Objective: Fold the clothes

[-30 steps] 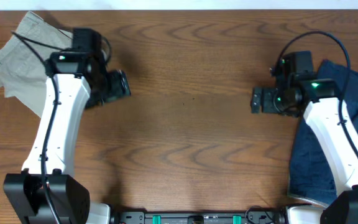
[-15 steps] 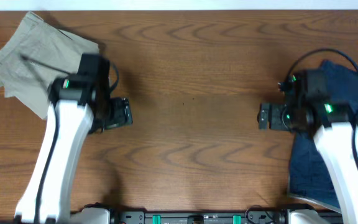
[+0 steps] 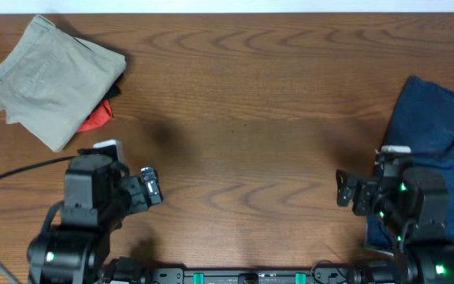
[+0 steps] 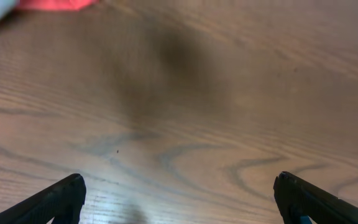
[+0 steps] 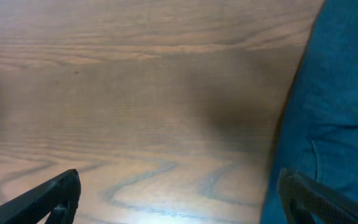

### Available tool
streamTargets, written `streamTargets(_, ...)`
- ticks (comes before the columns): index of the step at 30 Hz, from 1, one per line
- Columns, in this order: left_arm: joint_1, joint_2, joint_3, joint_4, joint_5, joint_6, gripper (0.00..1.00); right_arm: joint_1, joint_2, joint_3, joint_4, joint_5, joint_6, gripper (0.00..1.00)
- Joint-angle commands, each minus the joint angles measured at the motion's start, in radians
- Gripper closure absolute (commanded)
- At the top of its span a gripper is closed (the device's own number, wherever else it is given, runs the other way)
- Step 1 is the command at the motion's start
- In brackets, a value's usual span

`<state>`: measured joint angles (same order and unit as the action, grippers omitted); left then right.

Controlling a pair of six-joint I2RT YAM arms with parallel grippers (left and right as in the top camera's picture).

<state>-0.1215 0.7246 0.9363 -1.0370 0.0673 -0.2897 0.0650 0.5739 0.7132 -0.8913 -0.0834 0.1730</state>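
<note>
Jaws wide apart, empty: left gripper (image 3: 151,189) at 8 o'clock, right gripper (image 3: 344,188) at 4 (beside denim (image 3: 436,118))

The left hand (image 4: 182,200) hangs over the wooden surface (image 4: 229,93) with fingertips (image 4: 64,196) wide apart, an orange-red piece of clothing (image 4: 55,4) at the top edge.

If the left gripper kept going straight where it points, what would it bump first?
Likely the bare wooden table: the left gripper aims at open wood, the orange-red cloth off to its side. Depth is unclear.
</note>
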Motion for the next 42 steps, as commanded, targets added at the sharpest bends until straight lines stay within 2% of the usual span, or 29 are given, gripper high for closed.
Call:
streamTargets(1,-0.003,-0.03,-0.006,0.005,-0.015,-0.008,0.02,-0.005,-0.034,-0.009,-0.021,-0.019,0.016,0.01)
streamTargets(22,-0.003,-0.026,-0.006,0.0,-0.015,-0.008,0.02,-0.005,-0.032,-0.009,-0.047,-0.019,0.016,0.01)
streamTargets(26,-0.003,-0.026,-0.006,-0.001,-0.015,-0.008,0.02,-0.017,-0.068,-0.011,-0.042,0.039,-0.034,0.01)
streamTargets(33,-0.003,-0.026,-0.006,-0.001,-0.015,-0.008,0.02,-0.026,-0.272,-0.16,0.199,0.053,-0.206,0.01)
streamTargets(42,-0.003,-0.026,-0.006,-0.001,-0.015,-0.008,0.02,-0.026,-0.522,-0.442,0.527,0.049,-0.234,0.01)
